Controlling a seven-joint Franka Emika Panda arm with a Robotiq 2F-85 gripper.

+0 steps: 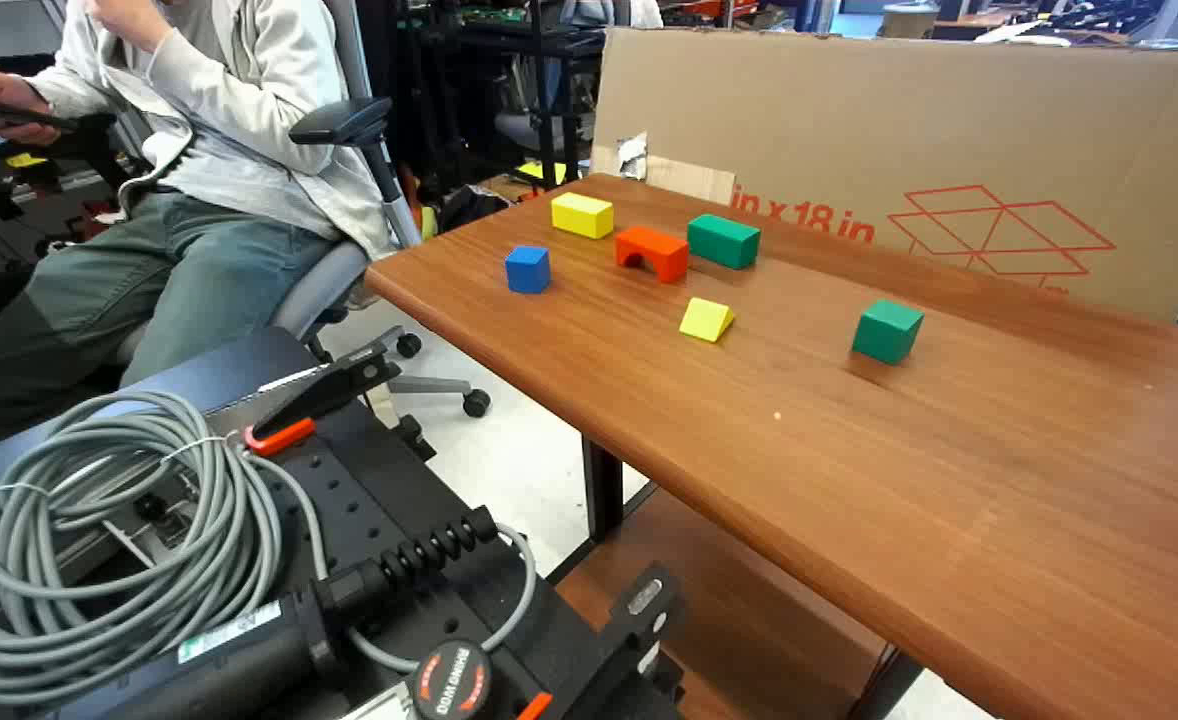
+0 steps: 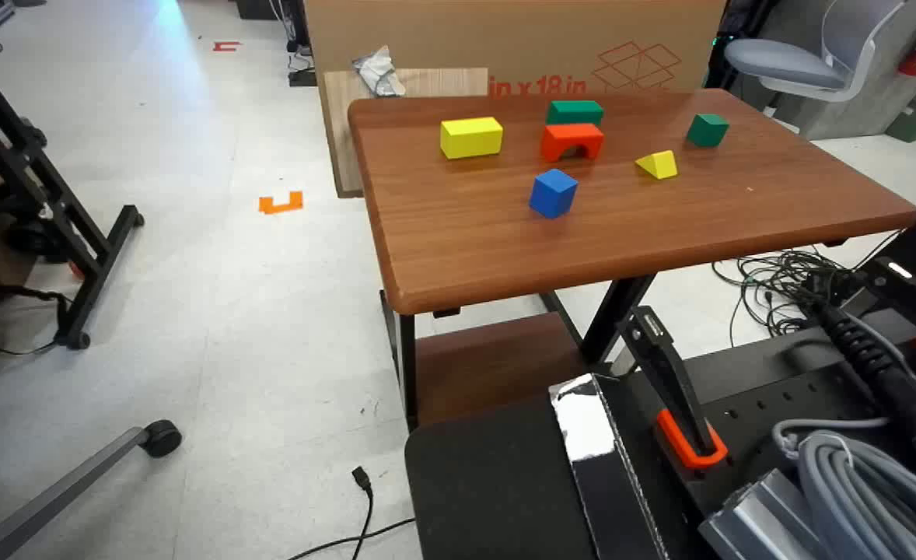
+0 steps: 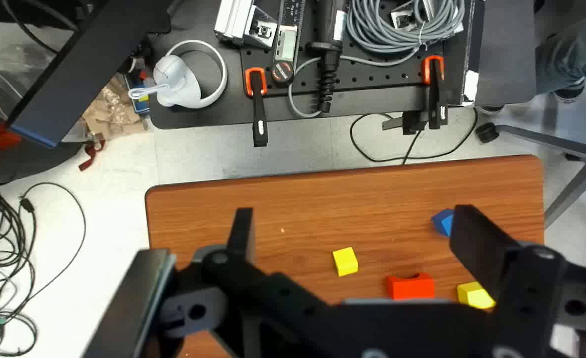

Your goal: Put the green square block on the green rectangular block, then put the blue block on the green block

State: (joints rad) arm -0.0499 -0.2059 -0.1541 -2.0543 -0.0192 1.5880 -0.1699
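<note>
Pincer [image 3: 354,213]: spread wide, empty | red arch [image 1: 654,246] just beside green rectangular block [image 1: 724,242]

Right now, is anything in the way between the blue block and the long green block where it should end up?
Yes, at table level: the red arch stands between the blue block and the long green block in both exterior views. Nothing visible sits on the arch, so lifting the blue block over would probably work.
</note>
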